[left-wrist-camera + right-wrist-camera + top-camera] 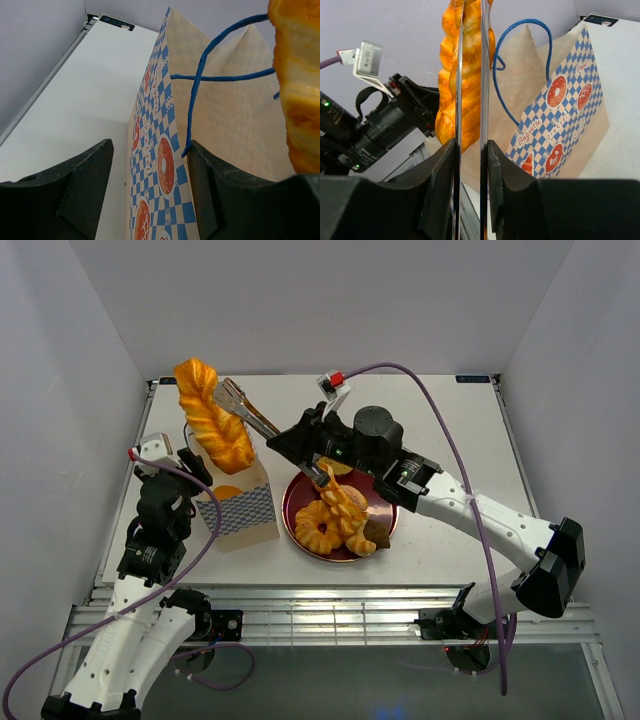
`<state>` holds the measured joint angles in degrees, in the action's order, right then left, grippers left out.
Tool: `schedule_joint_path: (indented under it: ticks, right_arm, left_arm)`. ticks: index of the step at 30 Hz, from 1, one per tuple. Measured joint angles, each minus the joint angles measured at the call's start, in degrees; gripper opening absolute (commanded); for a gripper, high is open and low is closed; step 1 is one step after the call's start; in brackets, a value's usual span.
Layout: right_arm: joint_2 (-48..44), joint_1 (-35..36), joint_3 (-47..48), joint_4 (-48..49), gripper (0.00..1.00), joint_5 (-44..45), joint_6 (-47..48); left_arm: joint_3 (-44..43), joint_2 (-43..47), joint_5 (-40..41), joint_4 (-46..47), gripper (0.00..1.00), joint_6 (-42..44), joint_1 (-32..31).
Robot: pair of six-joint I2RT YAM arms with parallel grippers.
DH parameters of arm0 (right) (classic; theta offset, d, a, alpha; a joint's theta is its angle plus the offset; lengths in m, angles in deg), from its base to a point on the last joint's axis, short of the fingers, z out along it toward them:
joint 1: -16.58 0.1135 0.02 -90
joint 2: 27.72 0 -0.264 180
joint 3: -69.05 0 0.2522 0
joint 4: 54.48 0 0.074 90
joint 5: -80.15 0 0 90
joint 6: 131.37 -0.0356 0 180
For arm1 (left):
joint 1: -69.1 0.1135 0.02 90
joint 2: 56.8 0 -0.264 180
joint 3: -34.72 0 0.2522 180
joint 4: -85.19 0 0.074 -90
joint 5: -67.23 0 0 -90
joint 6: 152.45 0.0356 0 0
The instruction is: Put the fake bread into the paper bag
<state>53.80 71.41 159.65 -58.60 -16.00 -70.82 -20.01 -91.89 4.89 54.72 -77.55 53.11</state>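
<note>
Right tool [471,170] is clamped on a pair of metal tongs [458,100], squeezing the two blades near-parallel with a thin gap between them. In the top view the tong tips sit right against the right side of the long braid [212,420]. They're pinching it. The braid is held up by the tongs over the paper bag's mouth, most of its length above the rim and leaning to the far left. Left tool [150,195] is spread, straddling the bag's top edge. I see bare bench [490,440] between the outer finger [75,195] and the checkered wall, and the other finger sits on the cream inner side, by the blue cord handle [200,75]. The bag is upright on the bench, just beside the left rim of the dark-red plate [290,502]. On the plate are a ring-shaped piece [322,527], a twisted piece [345,505] and a dark chunk [378,533] at its right edge.
</note>
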Motion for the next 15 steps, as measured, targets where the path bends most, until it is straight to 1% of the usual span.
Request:
schedule_joint_path:
  ticks: [10, 15]
  right_arm:
    - [-1.51, 0.0, -4.39, 0.55, 0.08, 4.42, 0.07]
    - [-2.49, 0.0, -4.79, 0.48, 0.08, 6.01, 0.09]
  left_arm:
    - [-0.02, -0.59, 2.49, -0.2, 0.68, -1.4, 0.0]
    - [-0.04, -1.36, 4.42, -0.87, 0.63, -2.67, -0.07]
